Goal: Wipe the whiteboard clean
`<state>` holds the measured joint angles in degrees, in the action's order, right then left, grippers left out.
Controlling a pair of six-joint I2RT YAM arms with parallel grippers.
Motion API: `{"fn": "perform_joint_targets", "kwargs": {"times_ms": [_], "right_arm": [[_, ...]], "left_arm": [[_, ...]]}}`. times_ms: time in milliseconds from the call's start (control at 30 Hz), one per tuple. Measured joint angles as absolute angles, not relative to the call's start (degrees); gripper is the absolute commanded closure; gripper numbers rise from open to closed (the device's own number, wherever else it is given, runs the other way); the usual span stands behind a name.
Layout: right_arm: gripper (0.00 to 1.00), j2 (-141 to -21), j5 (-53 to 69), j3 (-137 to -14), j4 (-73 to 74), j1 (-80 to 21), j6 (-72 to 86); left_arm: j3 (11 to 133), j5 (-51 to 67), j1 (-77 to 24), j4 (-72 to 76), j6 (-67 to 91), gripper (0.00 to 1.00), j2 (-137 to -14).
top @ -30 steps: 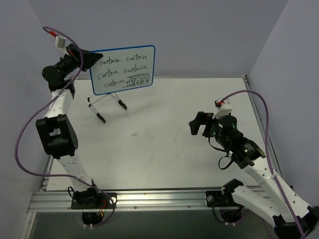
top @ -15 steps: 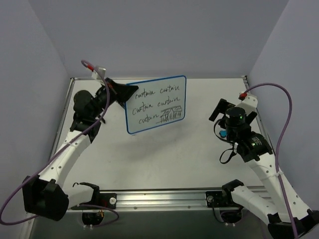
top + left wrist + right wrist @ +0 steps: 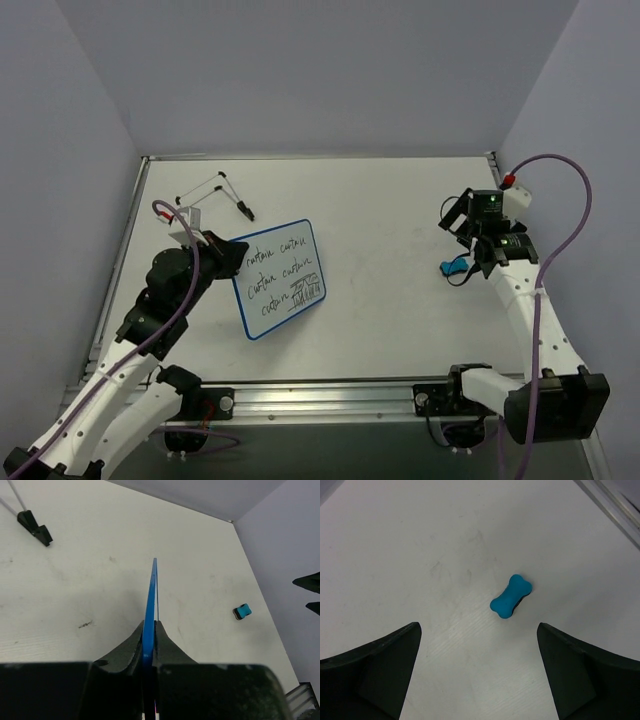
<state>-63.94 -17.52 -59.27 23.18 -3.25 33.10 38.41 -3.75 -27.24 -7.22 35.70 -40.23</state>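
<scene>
The left gripper (image 3: 150, 630) is clamped on the left edge of the whiteboard (image 3: 280, 280), with a finger pressed flat on each face. In the left wrist view the blue frame runs edge-on straight out from between the fingers. The board sits over the left-centre of the desk (image 3: 380, 200), tilted, and its face shows three lines of black handwriting and a small sketch. Whether its lower corner touches the desk cannot be told.

The right gripper (image 3: 478, 626) is spread wide and holds nothing. It hangs above the small blue eraser (image 3: 511, 596), which lies flat on the desk just beyond the gap between the fingers, touching neither. In the top view the eraser (image 3: 455, 267) is near the desk's right edge, close to the right wall.

A broad stretch of bare desk separates the board and the eraser. The wire stand (image 3: 215, 195) with black feet lies toward the far left corner, behind the board and apart from it. A metal rail borders the near edge.
</scene>
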Motion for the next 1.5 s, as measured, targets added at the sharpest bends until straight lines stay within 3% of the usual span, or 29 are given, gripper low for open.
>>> {"fn": "perform_joint_targets", "kwargs": {"times_ms": [100, 400, 600, 967, 1500], "right_arm": [[0.14, -66.78, -16.91, -58.46, 23.31, -2.98, 36.32], [0.26, -74.70, -20.88, -57.67, 24.27, -1.72, 45.23], [0.36, -76.86, -20.93, -52.69, 23.55, -0.34, 48.34], [0.39, -87.59, -19.90, -49.15, 16.88, 3.07, 50.59], [0.47, -92.90, -18.26, -49.52, 10.52, 3.07, 54.98]], "left_arm": [[42.37, -5.87, -27.33, -14.06, 34.81, 0.98, -39.97], [51.59, -1.26, -27.33, -25.45, 26.98, 0.98, -42.65], [50.00, 2.31, -27.33, -25.76, 23.97, 0.98, -39.07], [49.41, 4.80, -27.38, -26.85, 21.39, 0.98, -36.40], [49.30, 6.07, -28.71, -26.35, 20.05, 0.98, -36.42]]}}
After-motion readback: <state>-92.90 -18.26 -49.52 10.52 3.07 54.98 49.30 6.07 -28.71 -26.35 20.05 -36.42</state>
